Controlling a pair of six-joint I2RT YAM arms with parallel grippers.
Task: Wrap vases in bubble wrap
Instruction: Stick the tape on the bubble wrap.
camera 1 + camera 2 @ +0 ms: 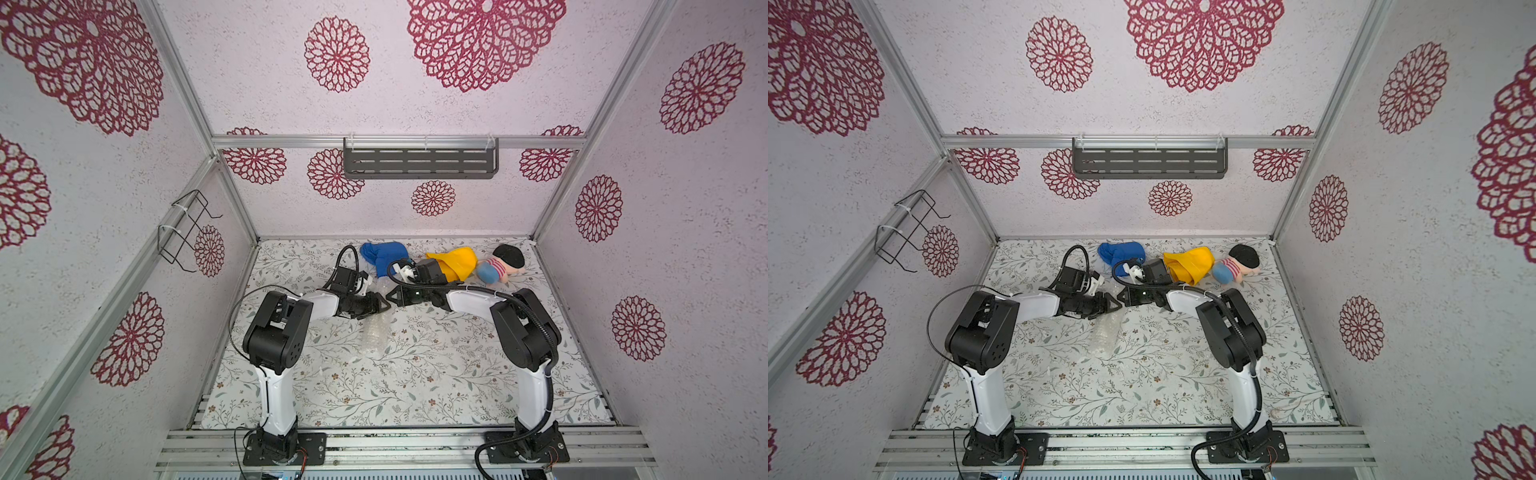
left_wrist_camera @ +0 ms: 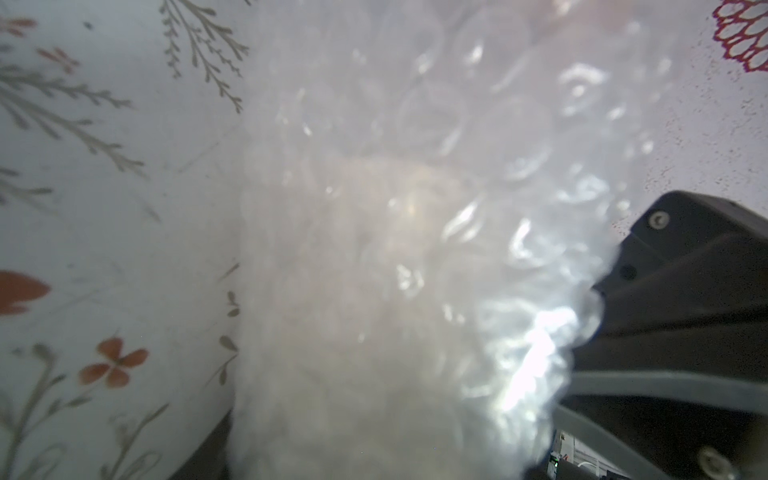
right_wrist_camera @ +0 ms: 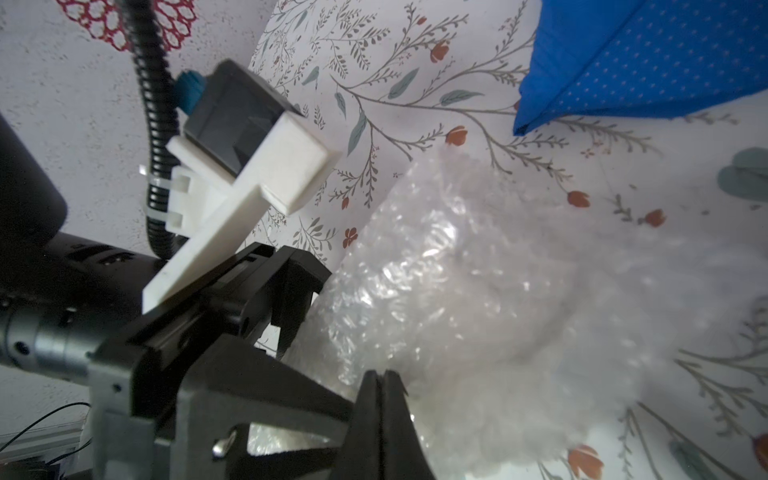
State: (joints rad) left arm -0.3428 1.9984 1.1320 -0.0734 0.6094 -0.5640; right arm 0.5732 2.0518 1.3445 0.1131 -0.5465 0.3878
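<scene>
Wrap step looks late: both hands meet tip to tip over the bundled wrap, mid-table.
Left hand (image 1: 385,306) has jaws apart, probably holding the wrap; right hand (image 1: 390,296) has jaws together, can't tell if it pinches film. Wrap (image 1: 374,332) lies rolled on the table (image 1: 415,386), one end under the hands, near the blue cloth (image 1: 384,255). The pale shape inside is probably the vase (image 2: 374,249). Next is likely tucking that end down without unrolling the bundle.

White arm links (image 1: 276,399); black joints (image 1: 278,328); ribbed black cable (image 3: 160,124)
</scene>
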